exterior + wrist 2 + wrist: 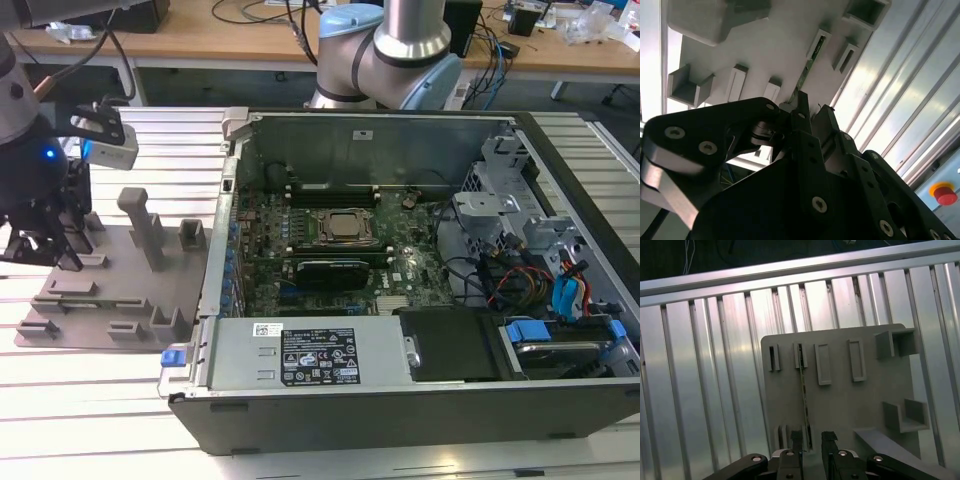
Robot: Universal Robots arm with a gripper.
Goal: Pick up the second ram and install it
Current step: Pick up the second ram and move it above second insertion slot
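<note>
The second ram [804, 400] stands on edge in the slots of the grey fixture plate [850, 405], showing as a thin green strip. In the second wrist view the second ram [806, 75] runs away from the fingertips across the plate [770, 45]. My gripper [812, 440] is open, its two black fingers [796, 442] straddling the near end of the stick with a gap on each side. In the exterior view my gripper [45, 255] hangs low over the plate [130, 290] at the exterior view's left.
An open computer case [330, 400] lies to the exterior view's right of the plate, with the motherboard and processor [345, 226] exposed. Upright blocks [145, 225] rise from the plate. The slatted aluminium table [90, 400] surrounds both. A red button [944, 194] sits nearby.
</note>
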